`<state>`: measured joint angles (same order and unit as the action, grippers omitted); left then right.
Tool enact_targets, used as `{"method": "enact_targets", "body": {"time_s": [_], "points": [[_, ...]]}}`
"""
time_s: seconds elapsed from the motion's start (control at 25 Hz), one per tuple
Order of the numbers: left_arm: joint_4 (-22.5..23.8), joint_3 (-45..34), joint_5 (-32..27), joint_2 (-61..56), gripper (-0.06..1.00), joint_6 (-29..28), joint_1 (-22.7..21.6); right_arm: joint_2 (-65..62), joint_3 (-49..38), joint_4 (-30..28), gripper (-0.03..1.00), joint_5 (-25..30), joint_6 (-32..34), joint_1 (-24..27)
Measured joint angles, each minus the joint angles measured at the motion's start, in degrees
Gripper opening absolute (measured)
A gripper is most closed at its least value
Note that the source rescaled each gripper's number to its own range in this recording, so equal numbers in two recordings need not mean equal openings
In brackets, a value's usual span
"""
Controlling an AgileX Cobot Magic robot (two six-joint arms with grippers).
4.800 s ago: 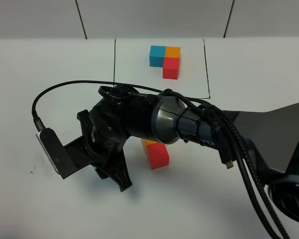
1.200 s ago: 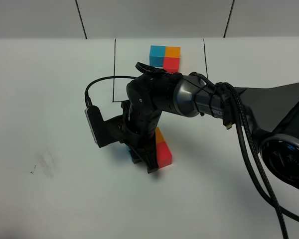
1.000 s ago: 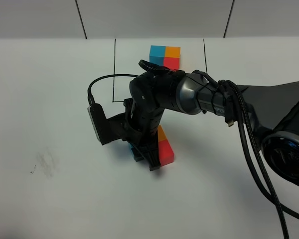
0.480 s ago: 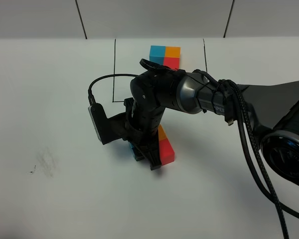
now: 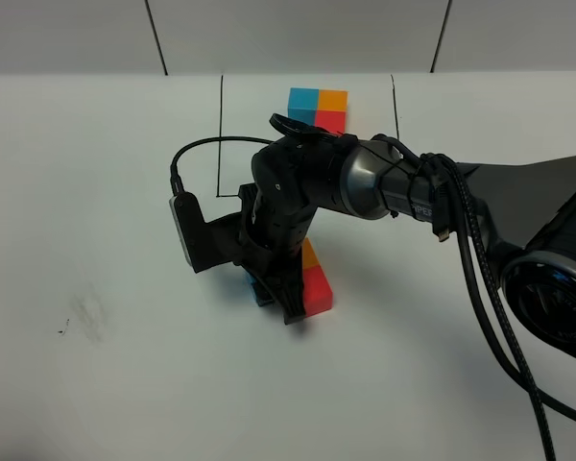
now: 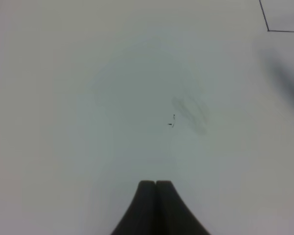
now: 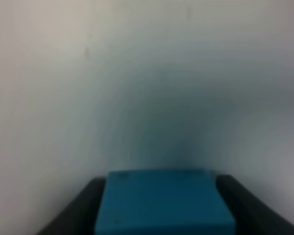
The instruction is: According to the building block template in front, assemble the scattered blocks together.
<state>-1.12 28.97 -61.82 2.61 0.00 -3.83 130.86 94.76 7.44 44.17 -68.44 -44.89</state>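
Note:
The scattered blocks lie mid-table: an orange block [image 5: 310,255] and a red block [image 5: 318,291] touch each other. The blue block [image 5: 259,292] peeks out just left of them under my right gripper [image 5: 274,300]. In the right wrist view the blue block [image 7: 164,203] fills the space between the two fingers [image 7: 73,210]. The picture is too blurred to show whether the pads press on it. The building block template [image 5: 318,106] sits at the back inside its black outline [image 5: 219,134], partly hidden by the arm. My left gripper [image 6: 155,185] is shut, with nothing in it, over bare table.
My right arm [image 5: 384,192] and its cable [image 5: 480,288] stretch from the right across the middle of the table. A faint grey smudge [image 5: 86,317] marks the white tabletop at the left, and the left wrist view shows the same smudge [image 6: 188,110].
My right arm swung from the left side of the table over to the orange and red blocks, bringing the blue block beside them. In the last second it has barely shifted.

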Motion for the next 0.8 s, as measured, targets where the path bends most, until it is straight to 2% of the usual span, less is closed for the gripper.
{"method": "enact_targets", "body": {"time_s": [0.16, 0.28, 0.4, 0.8], "points": [[0.0, 0.0, 0.0, 0.0, 0.0, 0.0, 0.0, 0.0, 0.18, -0.19, 0.77, -1.55, 0.78, 0.11], [0.0, 0.0, 0.0, 0.0, 0.0, 0.0, 0.0, 0.0, 0.2, -0.02, 0.88, -1.55, 1.05, 0.11], [0.0, 0.0, 0.0, 0.0, 0.0, 0.0, 0.0, 0.0, 0.27, -0.02, 0.89, -1.36, 1.36, 0.11], [0.0, 0.0, 0.0, 0.0, 0.0, 0.0, 0.0, -1.38, -0.14, -0.68, 0.84, 3.27, 4.53, -1.06]]}}
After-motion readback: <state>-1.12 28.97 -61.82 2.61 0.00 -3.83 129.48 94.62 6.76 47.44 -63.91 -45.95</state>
